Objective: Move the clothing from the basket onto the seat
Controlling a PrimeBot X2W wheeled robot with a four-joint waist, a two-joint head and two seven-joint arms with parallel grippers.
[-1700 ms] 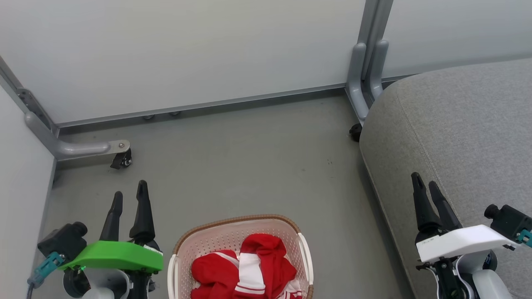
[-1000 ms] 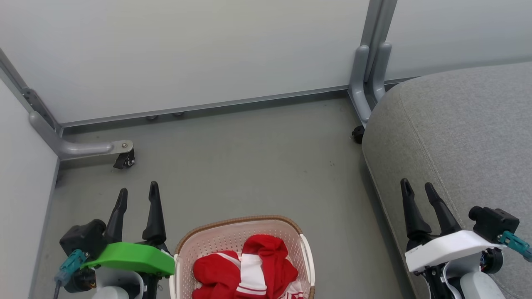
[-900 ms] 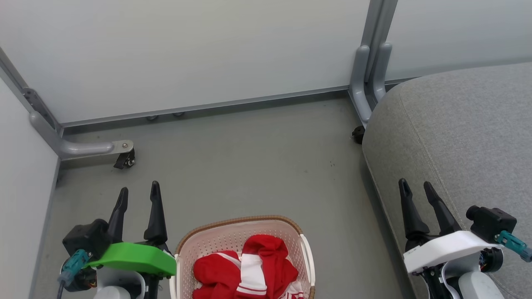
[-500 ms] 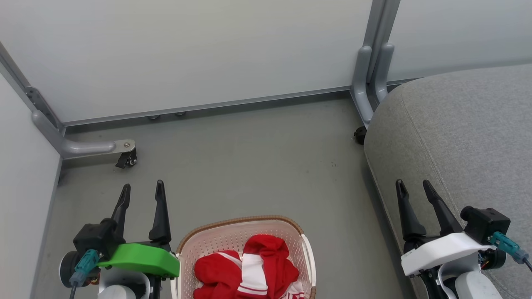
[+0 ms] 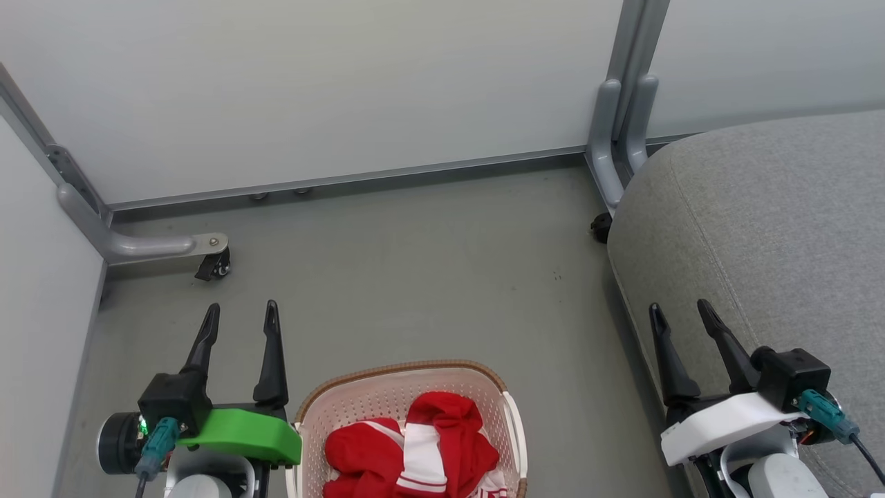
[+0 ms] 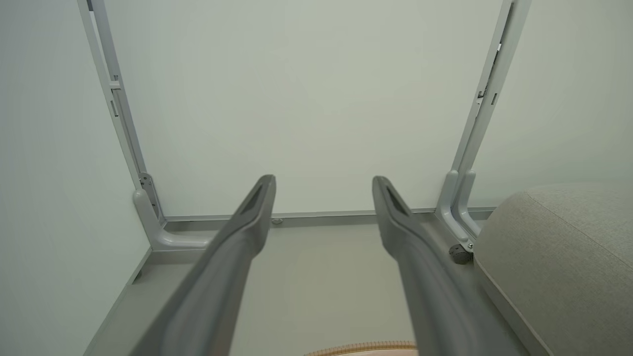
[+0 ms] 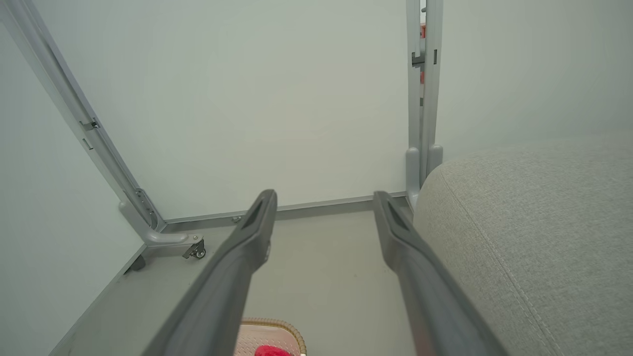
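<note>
Though cropped, the basket (image 5: 404,364) seemingly runs lengthwise left to right.

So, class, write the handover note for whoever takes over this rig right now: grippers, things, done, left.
Left gripper: open, empty, beside the basket's left side.
Right gripper: open, empty, by the seat's edge.
Clothing: red and white, heaped in the basket; none on the visible seat.
Done: nothing moved yet.
Left: grasp the clothing, lift it out, lay it on the seat.
</note>
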